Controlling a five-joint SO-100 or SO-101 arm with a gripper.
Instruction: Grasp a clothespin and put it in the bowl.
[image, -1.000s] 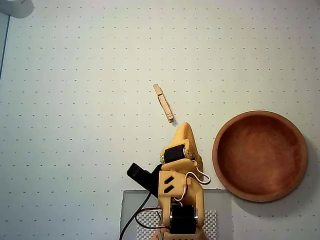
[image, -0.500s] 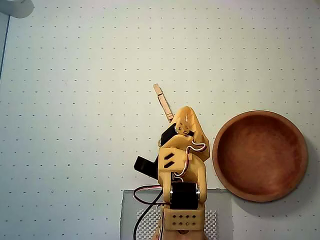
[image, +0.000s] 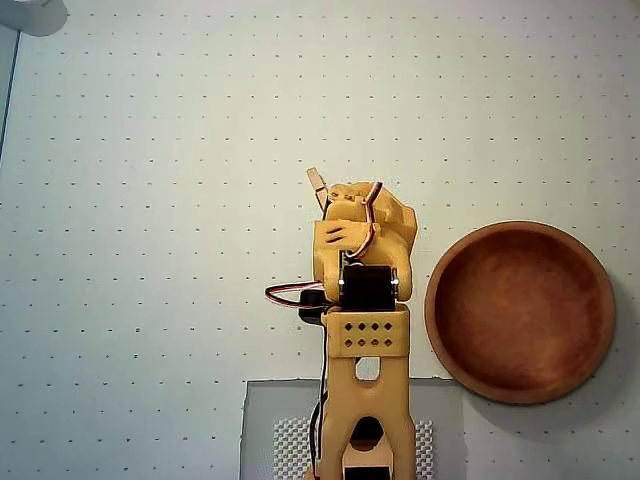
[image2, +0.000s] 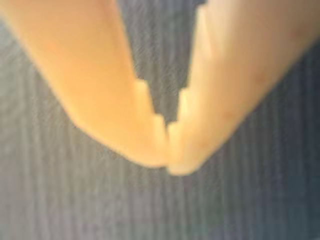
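Clothespin (image: 317, 183) lies near the middle of the overhead view with only its upper end showing beside the arm (image: 364, 300), the bowl (image: 520, 311) sits empty at the right, and in the wrist view the gripper (image2: 169, 162) is clenched, tips touching, grasping nothing.

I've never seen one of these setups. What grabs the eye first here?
The yellow-orange robot arm stands out first, reaching up from the bottom middle of the overhead view across a white dotted table. To its right sits a large round reddish-brown wooden bowl, empty. Only the tip of a small tan wooden clothespin peeks out by the arm's top, and the wrist view shows the end effector with its fingertips together, holding nothing.
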